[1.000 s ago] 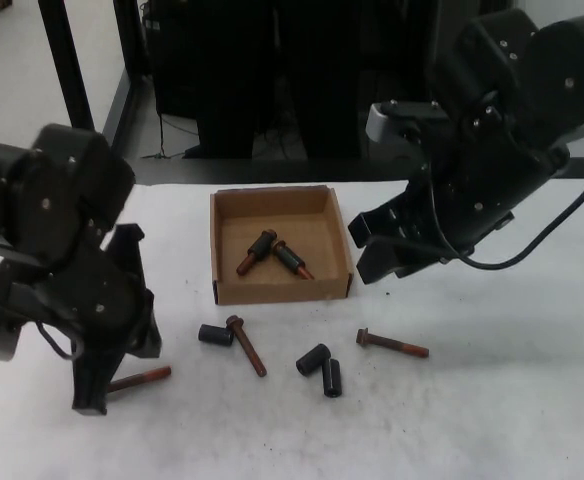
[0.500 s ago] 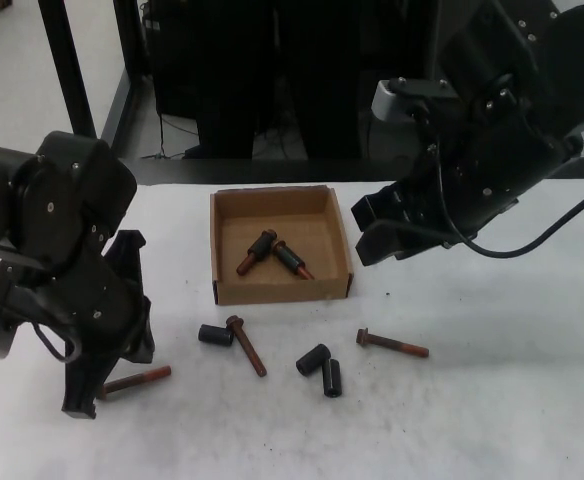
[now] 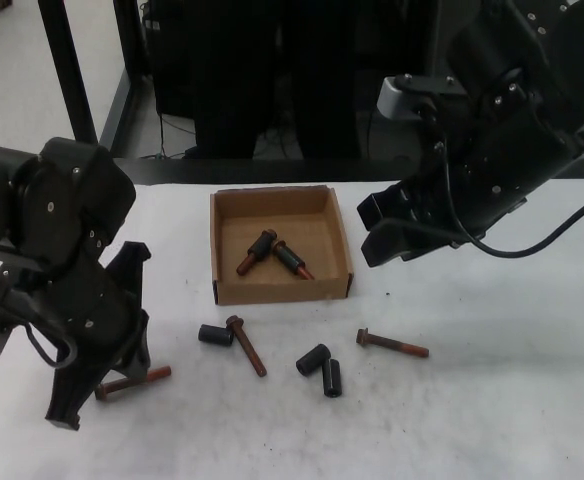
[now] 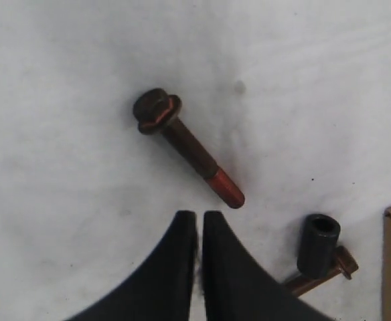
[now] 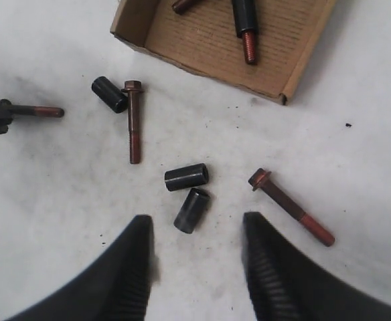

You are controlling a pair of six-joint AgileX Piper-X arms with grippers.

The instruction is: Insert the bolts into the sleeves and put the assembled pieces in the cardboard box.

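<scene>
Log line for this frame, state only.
left gripper jaws shut, near bolt | right gripper jaws open, above two sleeves | cardboard box: two assembled pieces

Black sleeves [image 3: 313,359], rust-brown bolts [image 3: 392,345] (redder tips), brown cardboard box [image 3: 282,290], white bench [image 3: 492,400]

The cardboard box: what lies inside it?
Inside the cardboard box lie one assembled piece and a second assembled piece, each a bolt in a black sleeve. Its near wall hides a strip of floor.

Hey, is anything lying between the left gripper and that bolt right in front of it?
Nothing visible does. Only bare bench lies between the left gripper and the bolt; the nearest sleeve sits off to one side.
</scene>
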